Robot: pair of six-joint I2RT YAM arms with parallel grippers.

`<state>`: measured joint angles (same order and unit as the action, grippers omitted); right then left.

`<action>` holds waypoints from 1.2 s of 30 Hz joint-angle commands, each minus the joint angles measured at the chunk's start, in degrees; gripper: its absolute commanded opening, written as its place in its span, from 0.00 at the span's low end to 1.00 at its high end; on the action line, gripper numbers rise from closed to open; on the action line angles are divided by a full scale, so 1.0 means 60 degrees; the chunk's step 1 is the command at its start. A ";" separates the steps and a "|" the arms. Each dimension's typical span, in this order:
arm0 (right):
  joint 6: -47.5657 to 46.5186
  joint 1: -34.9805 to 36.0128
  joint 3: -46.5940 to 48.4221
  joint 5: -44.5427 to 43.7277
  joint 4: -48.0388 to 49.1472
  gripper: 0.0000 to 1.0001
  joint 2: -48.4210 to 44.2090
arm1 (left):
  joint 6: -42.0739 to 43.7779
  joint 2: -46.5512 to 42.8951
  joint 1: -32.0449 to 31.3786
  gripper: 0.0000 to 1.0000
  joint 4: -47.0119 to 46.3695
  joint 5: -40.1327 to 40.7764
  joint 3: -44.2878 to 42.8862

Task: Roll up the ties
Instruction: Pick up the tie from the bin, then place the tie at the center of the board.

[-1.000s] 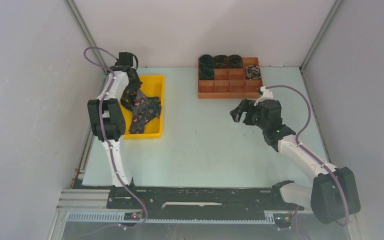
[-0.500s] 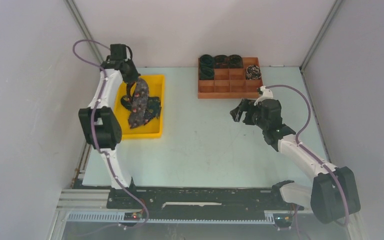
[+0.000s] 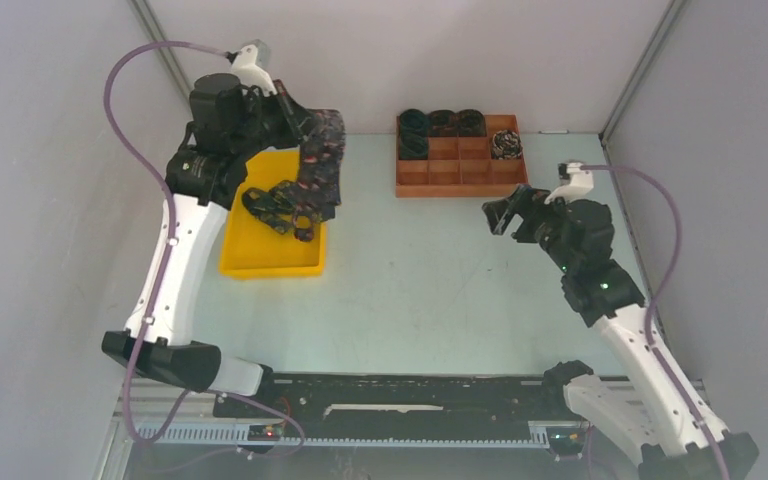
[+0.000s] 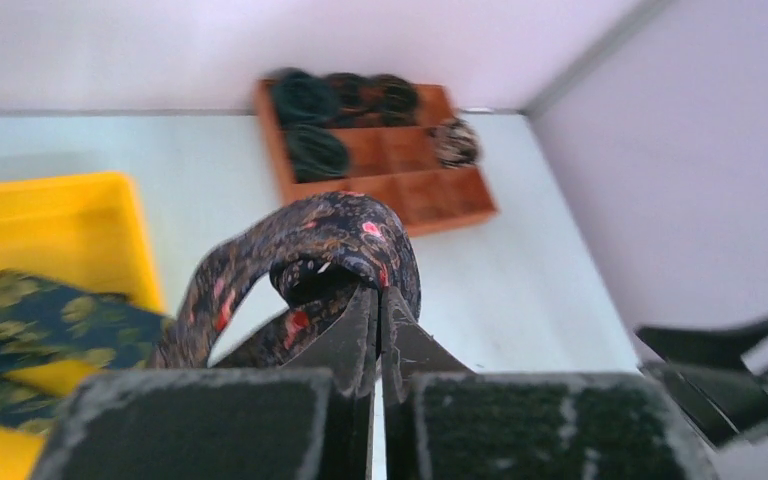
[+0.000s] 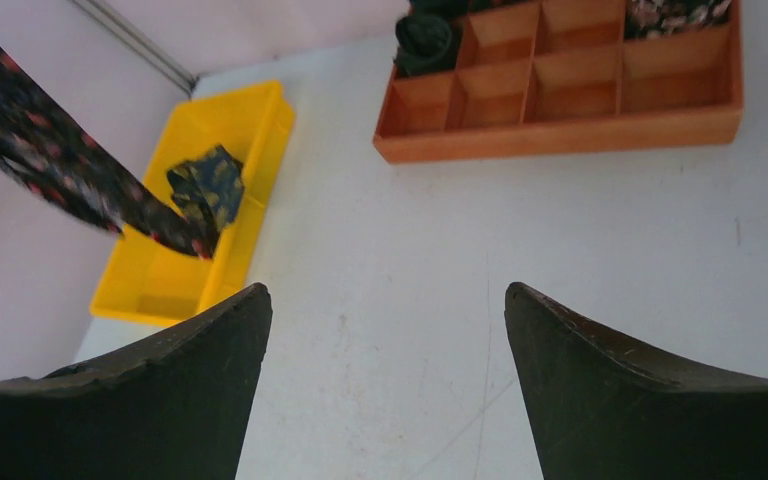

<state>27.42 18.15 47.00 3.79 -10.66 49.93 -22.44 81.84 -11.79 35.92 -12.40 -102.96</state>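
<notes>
Now left gripper [image 4: 378, 300] pinches tie [image 3: 322, 160] above bin [image 3: 260, 262], tabletop's left edge; lift tail clear; right gripper [image 3: 505, 212] spread.

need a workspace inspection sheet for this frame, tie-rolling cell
Surface: pale table, faint marks.
Job's things: red-specked tie held up, lower end hanging over the yellow bin; green-gold tie lying in the bin; five rolled ties in the orange tray, other compartments empty.
Clutter: nothing seen.
Grippers: left gripper shut on the red-specked tie; right gripper open, holding nothing, above the table.
Cables: lilac cable looping off the left arm, another along the right arm; neither touches a tie.
Surroundings: white walls, metal corner posts.
</notes>
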 commanded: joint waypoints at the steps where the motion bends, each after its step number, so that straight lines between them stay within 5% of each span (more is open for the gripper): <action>1: -0.0092 -0.0079 0.0906 -0.0628 -0.1473 0.89 -0.0911 | -0.0704 -0.0721 -0.0901 0.00 -0.0724 -0.1868 0.0271; 16: -0.0295 -0.0368 0.2670 -0.1933 -0.3731 0.91 -0.2674 | -0.3293 -0.1127 -0.3281 0.00 -0.3090 -0.3914 -0.0495; 23: -0.0395 -0.0378 0.3441 -0.3072 -0.4762 0.91 -0.2799 | -0.6257 -0.1362 -0.3824 0.00 -0.6541 -0.4608 0.1980; 36: 0.0030 -0.0393 0.3471 -0.3731 -0.6000 0.91 -0.1952 | -0.7349 0.2515 -0.3916 0.04 -0.7060 -0.5277 0.3641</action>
<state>26.44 15.99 66.32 -16.27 -43.75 35.51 -63.64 91.05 -34.61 -3.05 -41.12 -81.80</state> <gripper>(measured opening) 0.912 0.032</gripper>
